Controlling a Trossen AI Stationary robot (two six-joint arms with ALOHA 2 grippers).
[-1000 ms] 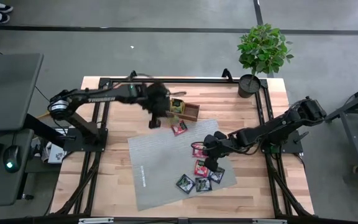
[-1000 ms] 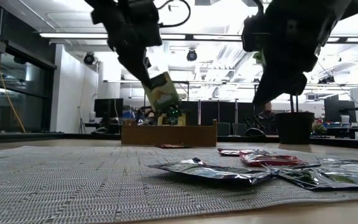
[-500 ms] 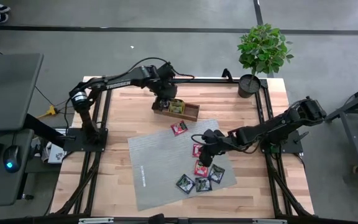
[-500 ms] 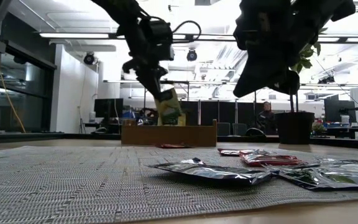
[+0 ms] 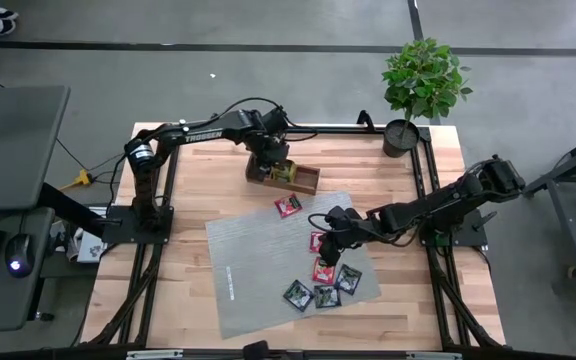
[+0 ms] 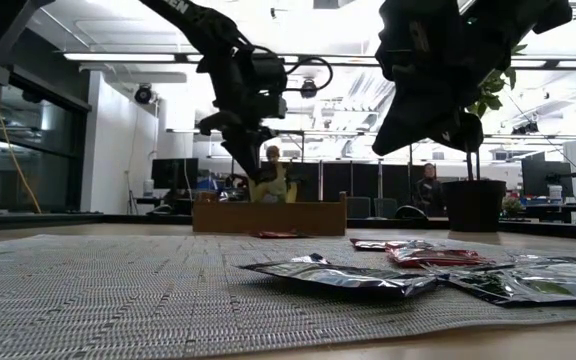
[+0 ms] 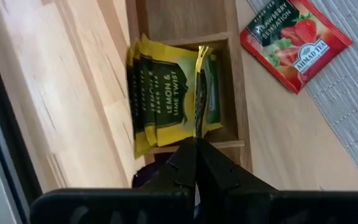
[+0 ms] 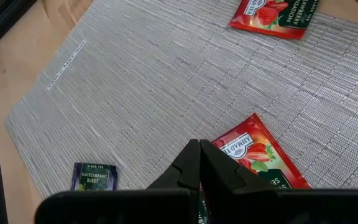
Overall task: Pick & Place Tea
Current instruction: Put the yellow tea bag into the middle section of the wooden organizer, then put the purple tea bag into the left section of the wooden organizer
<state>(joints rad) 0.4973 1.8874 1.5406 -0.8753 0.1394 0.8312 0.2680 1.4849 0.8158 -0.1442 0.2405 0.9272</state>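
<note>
Since the earlier frame, our left arm has carried its yellow-green sachet from the air beside the wooden tray (image 5: 306, 180) down into it, while our right arm has barely shifted over the grey mat (image 5: 258, 260). Our left gripper (image 7: 196, 144) now sits directly above the tray's middle compartment, its fingers clamped on the edge of the yellow-green sachet (image 7: 199, 87), which stands on edge in that compartment. Standing just beside it, in the same compartment, are more lemon and lime sachets (image 7: 154, 93). Beyond the tray wall, to one side of this gripper, a red strawberry sachet (image 7: 296, 38) lies on the bare table, its corner overlapping the mat's edge. Our right gripper (image 8: 199, 158) hovers over the mat with its fingers pressed together, holding nothing. Directly under its tips lies a second red sachet (image 8: 257, 155), a third red sachet (image 8: 272, 14) lies well ahead, and a black blackcurrant sachet (image 8: 94, 177) rests off to one side.
</note>
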